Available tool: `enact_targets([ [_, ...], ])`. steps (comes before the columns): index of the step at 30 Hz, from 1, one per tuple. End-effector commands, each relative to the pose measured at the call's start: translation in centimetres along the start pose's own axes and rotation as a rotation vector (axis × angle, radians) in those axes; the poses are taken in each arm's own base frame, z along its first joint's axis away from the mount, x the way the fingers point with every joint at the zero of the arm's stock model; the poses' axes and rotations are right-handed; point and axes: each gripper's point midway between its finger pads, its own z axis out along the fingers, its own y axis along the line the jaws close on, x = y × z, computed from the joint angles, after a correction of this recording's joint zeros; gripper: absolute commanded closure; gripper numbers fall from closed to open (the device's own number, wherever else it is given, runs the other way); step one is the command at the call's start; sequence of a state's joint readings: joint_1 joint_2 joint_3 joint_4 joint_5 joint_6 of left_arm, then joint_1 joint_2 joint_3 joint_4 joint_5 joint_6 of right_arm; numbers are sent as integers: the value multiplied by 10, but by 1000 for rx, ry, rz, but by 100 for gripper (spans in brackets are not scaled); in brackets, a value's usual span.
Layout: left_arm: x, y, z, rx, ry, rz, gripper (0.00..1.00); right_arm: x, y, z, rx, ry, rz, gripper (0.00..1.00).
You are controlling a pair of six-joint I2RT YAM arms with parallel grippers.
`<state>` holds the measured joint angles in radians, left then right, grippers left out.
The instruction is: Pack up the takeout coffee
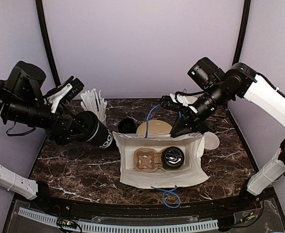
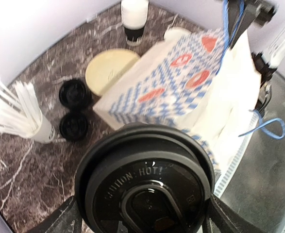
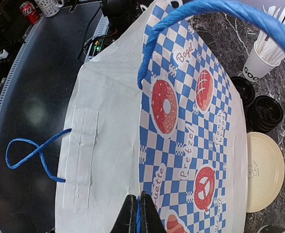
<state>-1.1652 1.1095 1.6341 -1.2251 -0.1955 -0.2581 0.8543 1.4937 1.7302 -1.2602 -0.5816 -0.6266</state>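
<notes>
Gripping the held coffee cup [image 1: 97, 133] around its body with the left claw [image 1: 81, 127], jaws spread wide to clamp the black paper wall, cup tilted with the base end pointing down and right toward the paper bag [image 1: 127, 165]. Hangs above the marble surface [image 1: 74, 170], the base end right at the bag's upper left corner; cannot tell whether touching. Seen from the left wrist, round black lid [image 2: 144, 189] filling the lower frame, the bag's checked side wall just past it. Pinching the far blue handle [image 1: 152, 112] in the right claw [image 3: 136, 216], fingers fully closed on the cord, lifting the back wall so the mouth gapes upward. Inside, a brown cardboard carrier [image 1: 146, 160] lying flat, with the packed coffee cup [image 1: 172, 158] seated upright in its right slot and the left slot showing bare cardboard. Near blue handle [image 1: 169, 196] drooping over the front rim toward the arm bases. Crowded along the back edge: white cup of straws [image 1: 94, 104] close behind the held cup, spare black lids [image 1: 126, 125] and a tan disc [image 1: 153, 128] just beyond the bag's rear wall, a small white bowl [image 1: 211, 141] beside its right corner. Open marble to the left and front-left of the bag, under and ahead of the left arm.
</notes>
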Motion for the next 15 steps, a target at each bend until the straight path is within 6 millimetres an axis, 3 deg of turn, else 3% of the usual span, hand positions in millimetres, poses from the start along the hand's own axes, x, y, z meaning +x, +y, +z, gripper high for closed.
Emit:
enact_targets([
  [1,-31,-4,-30,40,-134,54,48,-6,-3,-2,-1,-17,6,100],
  [9,-93,-38,-59,182,-329,197,48,1,-10,4,15,11,24,100],
  [15,-101,-82,-40,368,-323,306,51,-2,-8,2,3,-4,25,100],
])
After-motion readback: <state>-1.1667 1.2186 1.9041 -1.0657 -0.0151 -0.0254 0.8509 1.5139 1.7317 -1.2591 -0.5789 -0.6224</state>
